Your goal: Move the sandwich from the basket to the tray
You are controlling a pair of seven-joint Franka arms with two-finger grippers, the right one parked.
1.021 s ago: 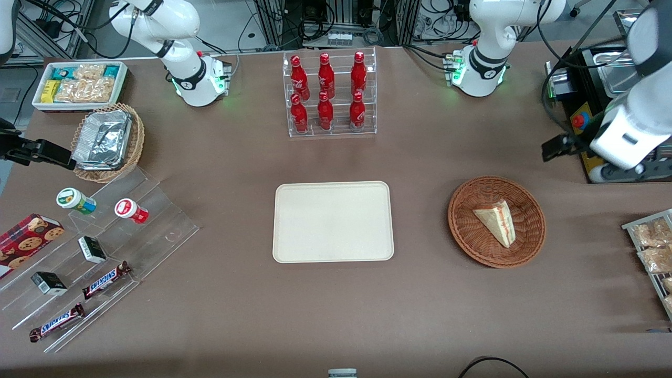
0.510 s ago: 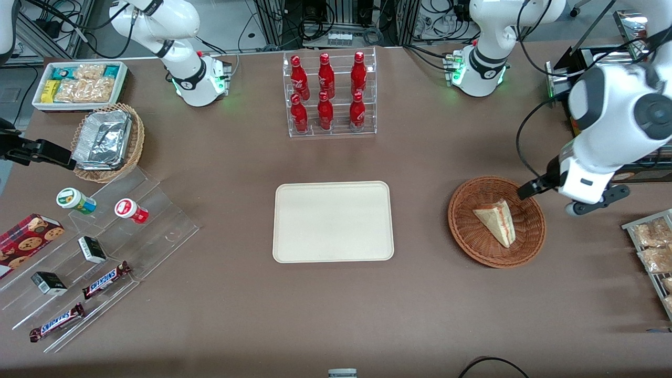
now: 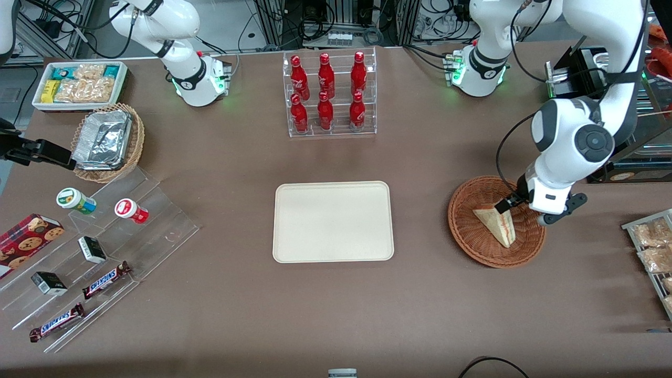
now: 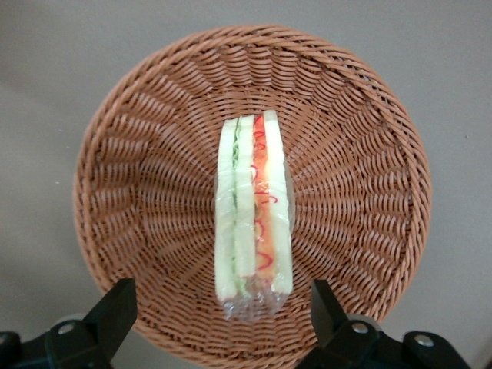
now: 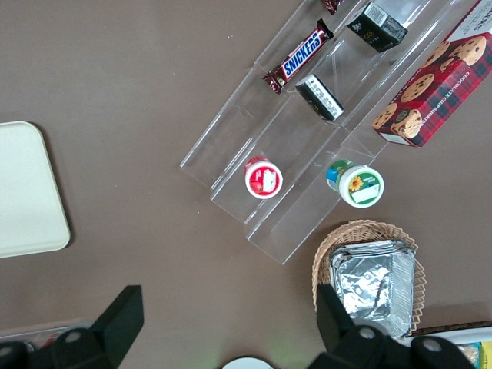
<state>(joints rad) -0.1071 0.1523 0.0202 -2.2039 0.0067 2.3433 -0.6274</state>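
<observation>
Wicker basket point(image 3: 496, 221) is holding the sandwich point(image 4: 254, 215), which lies on its side with the striped filling edge facing up. Left arm's gripper point(image 4: 223, 319) hangs right above it, fingers point(image 4: 115, 311) spread wide with the wedge lined up between them, nothing gripped. Cream tray point(image 3: 333, 221) sits bare nearby, toward the parked arm's end.

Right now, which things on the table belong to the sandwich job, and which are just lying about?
Job: sandwich in basket; tray; gripper, open above the sandwich.
Lying about: red bottles, Snickers bars, cookie box, foil containers.
</observation>
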